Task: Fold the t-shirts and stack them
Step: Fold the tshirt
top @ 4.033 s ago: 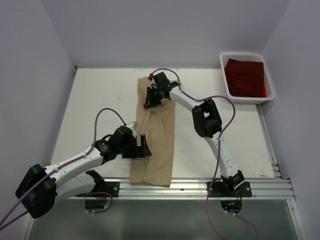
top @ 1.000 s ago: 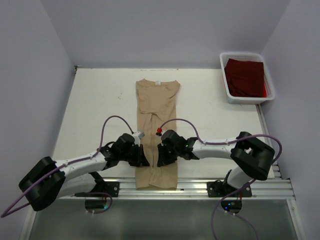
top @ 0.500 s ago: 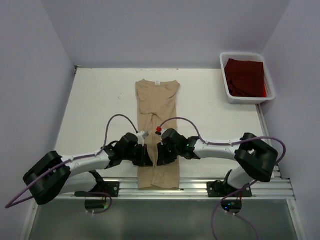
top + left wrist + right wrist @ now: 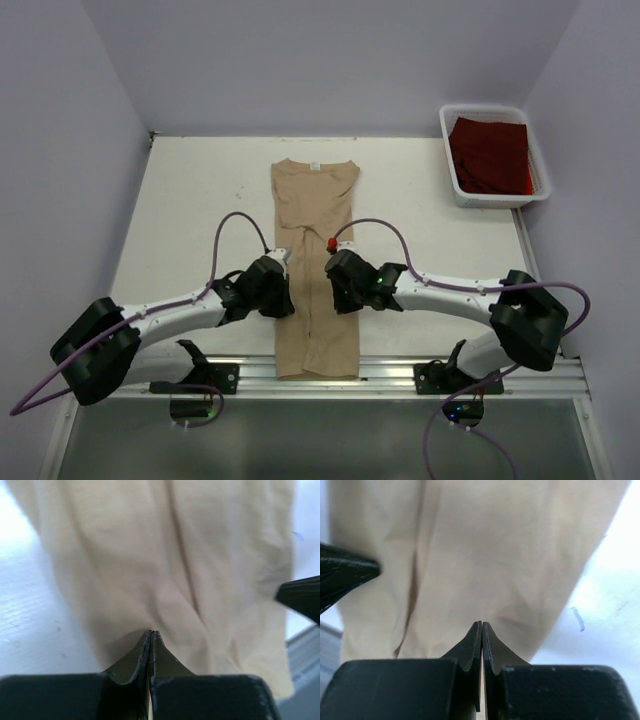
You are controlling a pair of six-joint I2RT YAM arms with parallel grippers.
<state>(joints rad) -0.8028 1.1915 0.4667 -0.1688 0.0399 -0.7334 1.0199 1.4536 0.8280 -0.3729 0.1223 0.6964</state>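
**Tan t-shirt (image 4: 315, 200): narrow strip, mid-desk, both pincers at its lower half**

Item 1. Tan t-shirt. I see it lying flat on the desk (image 4: 190, 210), folded lengthwise into a long narrow strip. It runs from near the far edge down the middle to the near edge. The collar end faces the far edge and carries a small white neck label (image 4: 313, 165). The hem end reaches the metal rail (image 4: 400, 370) along the near edge. A crease runs down the middle of the lower half.

Item 2. Dark red t-shirt (image 4: 490, 155). Folded, lying inside the white bin (image 4: 483, 108) at the far right corner of the desk, well apart from the tan one.

Item 3. Left gripper (image 4: 283, 300). It sits low at the left border of the strip, below mid-length. In its wrist view the fingertips (image 4: 151, 634) are pressed together with no gap and touch the cloth, and wrinkles fan out from them. I cannot tell whether a fold is nipped between them.

Item 4. Right gripper (image 4: 340, 292). It sits at the right border of the strip, level with the left one. Its fingertips (image 4: 481, 626) are likewise closed tip to tip against the cloth. I cannot tell whether it has hold of the fabric.

Item 5. Purple cables (image 4: 235, 222), one looping over each arm.
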